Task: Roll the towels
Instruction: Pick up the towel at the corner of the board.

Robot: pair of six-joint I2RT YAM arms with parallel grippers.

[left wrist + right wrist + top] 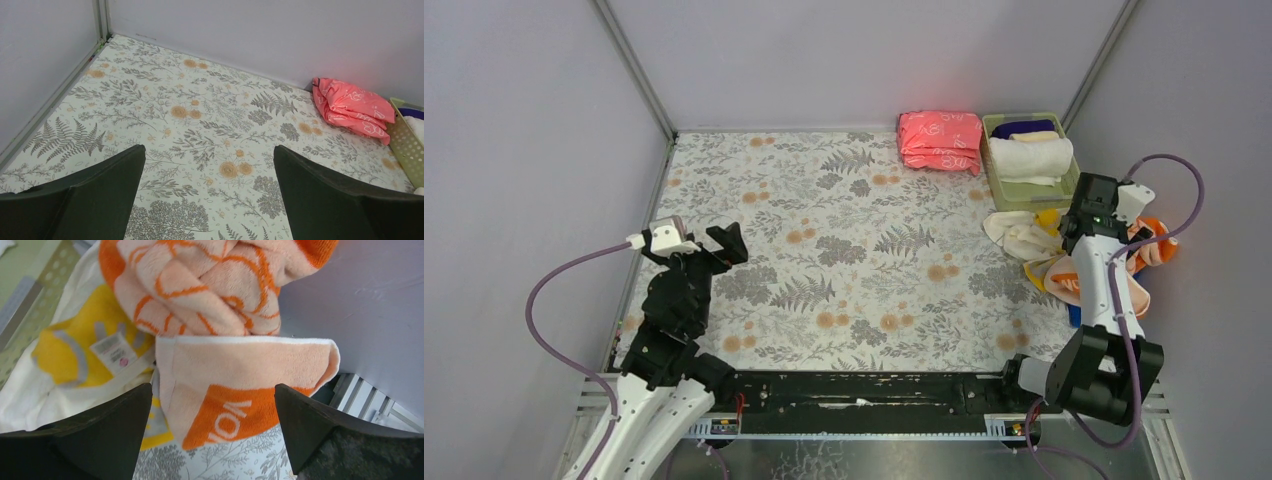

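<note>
A loose pile of towels lies at the table's right edge. It holds an orange and white towel (pixel 1159 245), a yellow one (pixel 1049 215), a cream one (pixel 1014 235) and a sliver of blue (pixel 1074 316). My right gripper (pixel 1124 238) hovers over the pile, open and empty. In the right wrist view its jaws (pixel 212 405) stand wide apart on either side of the orange towel's folded corner (pixel 240 375), with the yellow towel (pixel 65 350) to the left. My left gripper (pixel 724 245) is open and empty above the table's left side, and the left wrist view (pixel 210 170) shows only bare floral cloth between its jaws.
A green basket (pixel 998 182) at the back right holds rolled cream and blue towels. A folded pink stack (pixel 941 141) lies beside it and also shows in the left wrist view (pixel 350 105). The grey side wall (pixel 365 305) stands close behind the pile.
</note>
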